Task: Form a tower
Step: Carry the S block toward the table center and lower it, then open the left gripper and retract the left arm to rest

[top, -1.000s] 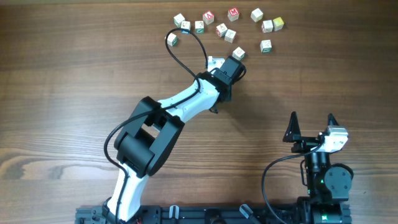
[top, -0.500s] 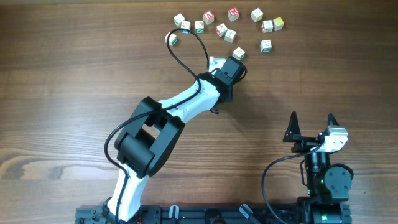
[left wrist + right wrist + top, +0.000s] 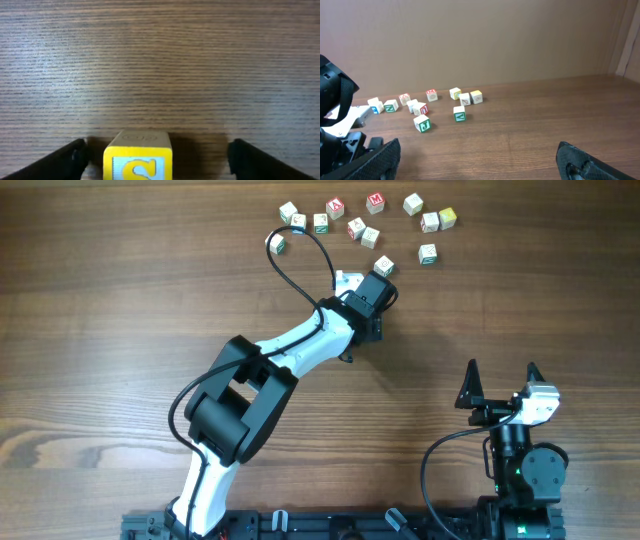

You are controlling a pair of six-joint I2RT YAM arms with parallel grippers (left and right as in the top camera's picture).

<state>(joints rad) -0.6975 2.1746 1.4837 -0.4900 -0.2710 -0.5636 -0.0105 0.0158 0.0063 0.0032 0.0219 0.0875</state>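
Left gripper (image 3: 156,146) stands spread, one finger on each side of a single cube with a gap on both sides, so nothing is pinched. Only the cube's top shows, yellow-faced with an S; it rests on the table. From overhead the spot lies right of centre, just near of a loose cube (image 3: 383,266). The risk, as I judge it, is that any sideways drift while lifting away lets a finger clip the cube and shift it. Right gripper (image 3: 500,385), also spread, sits well apart at the near right.
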